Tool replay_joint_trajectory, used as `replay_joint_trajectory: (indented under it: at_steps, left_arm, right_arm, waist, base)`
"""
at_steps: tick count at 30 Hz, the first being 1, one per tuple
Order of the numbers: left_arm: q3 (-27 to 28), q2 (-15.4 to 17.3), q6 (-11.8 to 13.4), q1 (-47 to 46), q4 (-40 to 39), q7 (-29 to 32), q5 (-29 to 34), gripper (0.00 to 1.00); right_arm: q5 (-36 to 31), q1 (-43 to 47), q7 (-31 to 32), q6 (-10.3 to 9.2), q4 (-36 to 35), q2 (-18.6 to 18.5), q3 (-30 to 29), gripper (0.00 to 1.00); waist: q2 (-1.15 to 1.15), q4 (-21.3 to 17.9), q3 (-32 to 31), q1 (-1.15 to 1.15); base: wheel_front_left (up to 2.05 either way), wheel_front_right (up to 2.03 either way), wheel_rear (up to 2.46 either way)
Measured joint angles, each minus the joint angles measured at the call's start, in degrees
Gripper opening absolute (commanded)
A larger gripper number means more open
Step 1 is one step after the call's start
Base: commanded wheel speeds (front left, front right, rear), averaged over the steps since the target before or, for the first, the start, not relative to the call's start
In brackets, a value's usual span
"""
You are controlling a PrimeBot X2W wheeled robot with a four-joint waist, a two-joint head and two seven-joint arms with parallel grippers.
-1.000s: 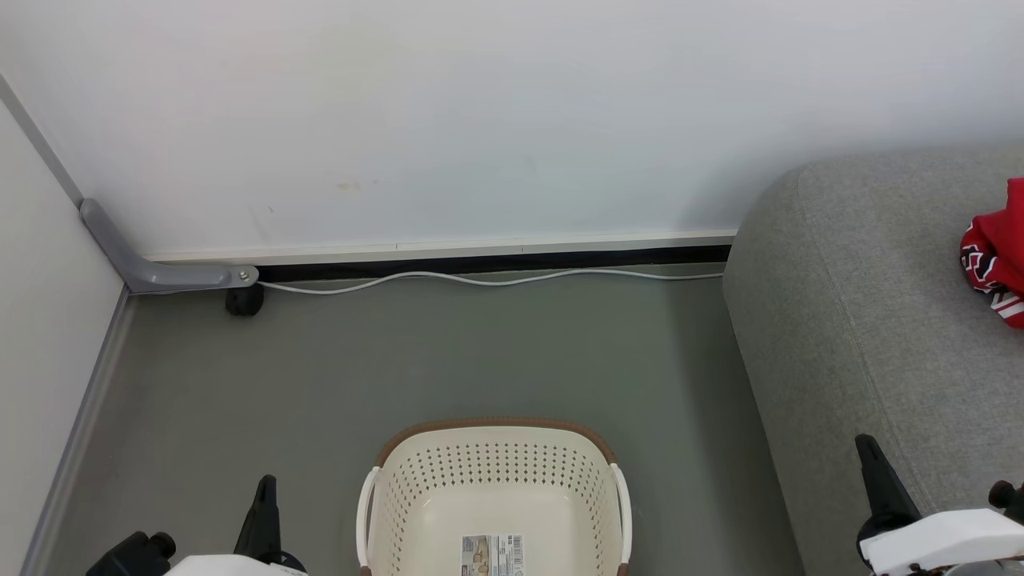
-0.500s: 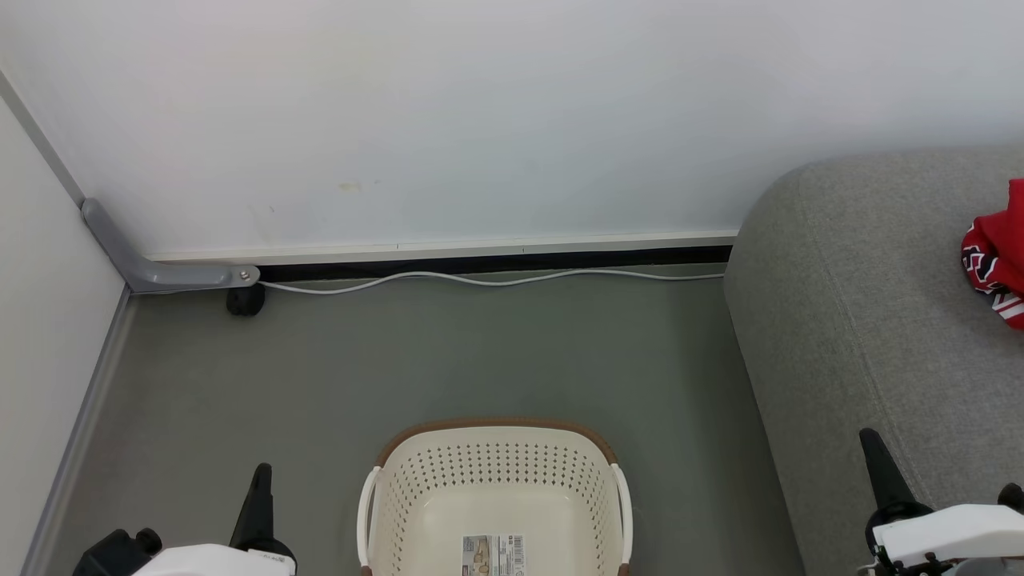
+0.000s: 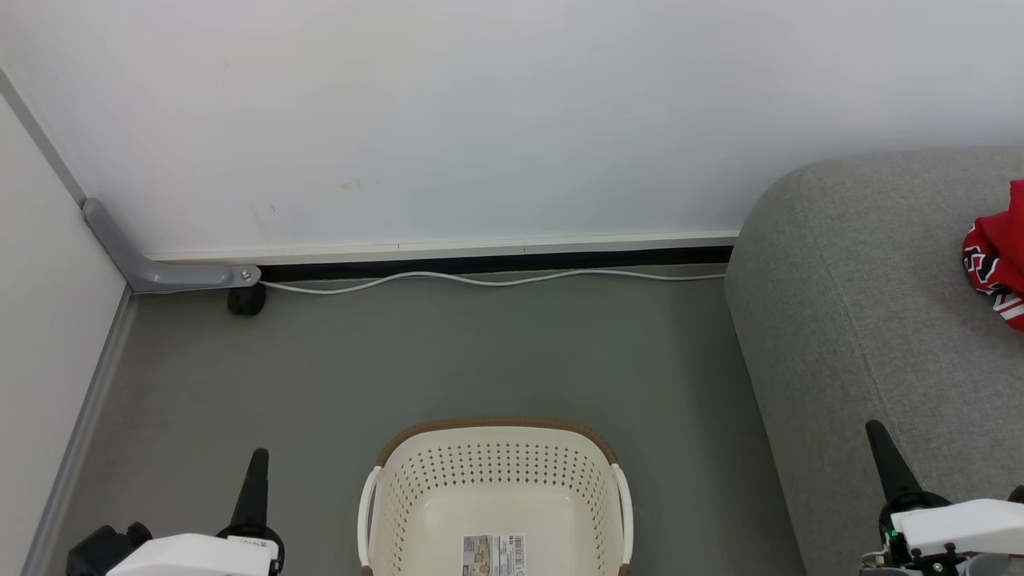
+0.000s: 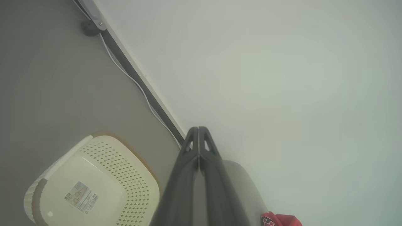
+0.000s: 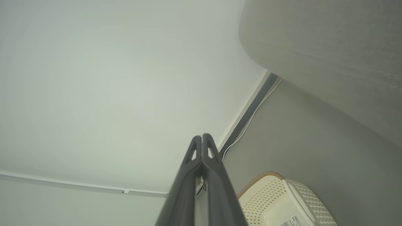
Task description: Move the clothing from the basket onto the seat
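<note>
Fingers pressed flat together and holding nothing: my left gripper [image 4: 198, 129] points up toward the white wall [image 3: 512, 120], and in the head view it hangs at the lower left above the grey floor [image 3: 480, 352]. It is left of the basket [image 3: 480, 468] and clear of it. My right gripper [image 5: 202, 137] is likewise closed and empty. It shows at the lower right of the head view, in front of the near corner of the seat [image 3: 864, 304]; whether it brushes the fabric I cannot tell from this angle.

The basket stands on the floor between my two grippers, at the bottom middle of the head view. Its brown rim faces the wall, a white handle runs down each side, and its perforated walls and pale bottom are in plain sight. A paper label [image 3: 493, 554] lies flat on that bottom.

The clothing [image 3: 996, 252], red with black-and-white trim, lies bunched on the seat at the right edge of the head view, well apart from the basket. The frame cuts it off, so how much is there is unclear. A red corner of it also shows in the hazy left wrist view, beside my fingers.

A white cable [image 3: 480, 280] trails along the foot of the wall, from a grey bracket [image 3: 152, 272] in the corner across to the seat.
</note>
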Motion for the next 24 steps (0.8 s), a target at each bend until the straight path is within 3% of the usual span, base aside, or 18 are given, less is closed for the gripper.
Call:
replay_joint_trajectory:
  at_steps: [24]
  left_arm:
    - [1.78, 0.03, -2.1, -2.43, -0.52, 3.61, -15.23, 0.0]
  right_arm:
    - [12.2, -0.63, 3.58, 0.0, -1.08, 2.25, -4.41, 0.0]
  waist:
    - [0.0, 0.16, -0.04, 0.0]
  base:
    - [0.0, 0.0, 0.0]
